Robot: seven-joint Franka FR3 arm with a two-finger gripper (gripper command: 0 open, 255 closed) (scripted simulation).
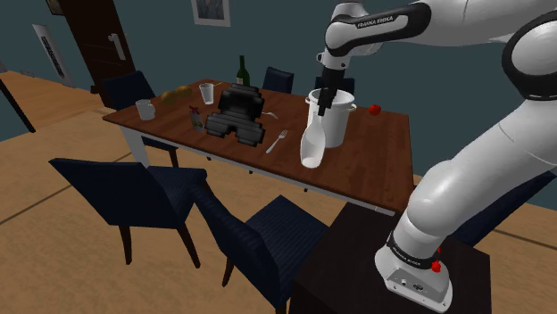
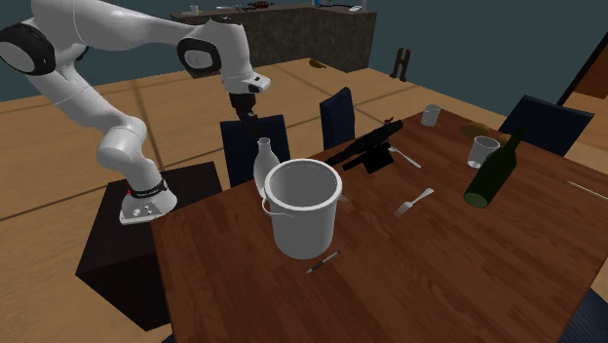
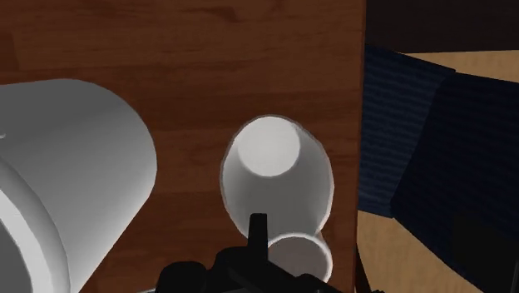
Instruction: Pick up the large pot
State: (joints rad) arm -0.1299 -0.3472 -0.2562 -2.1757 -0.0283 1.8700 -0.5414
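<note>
As the shoulder view is read from its left, a grey mug (image 1: 145, 110) stands at the left corner of the brown wooden desk (image 1: 379, 156). Next come a pale cup (image 1: 207, 93) by the far edge and a black ridged object (image 1: 236, 116) in the middle. A dark wine bottle (image 1: 242, 71) stands upright behind that object at the far edge, and a fork (image 1: 277, 141) lies toward the near edge.

Next comes a white vase (image 1: 311, 143) (image 2: 261, 161) (image 3: 274, 175) with a narrow neck, close to the near edge. The white pot (image 1: 336, 123) (image 2: 302, 219) (image 3: 66, 191) stands upright and open-topped just beside it, on the side toward the far edge, with a strip of bare wood between them in the wrist view.

The end effector (image 1: 325, 100) (image 2: 246, 115) (image 3: 258, 223) hangs over the vase rather than the pot, touching neither. Its fingers look pressed together on nothing, though the wrist view shows little more than one dark tip.

Rightmost, a small red thing (image 1: 375, 110) sits beyond the pot near the far edge.
</note>
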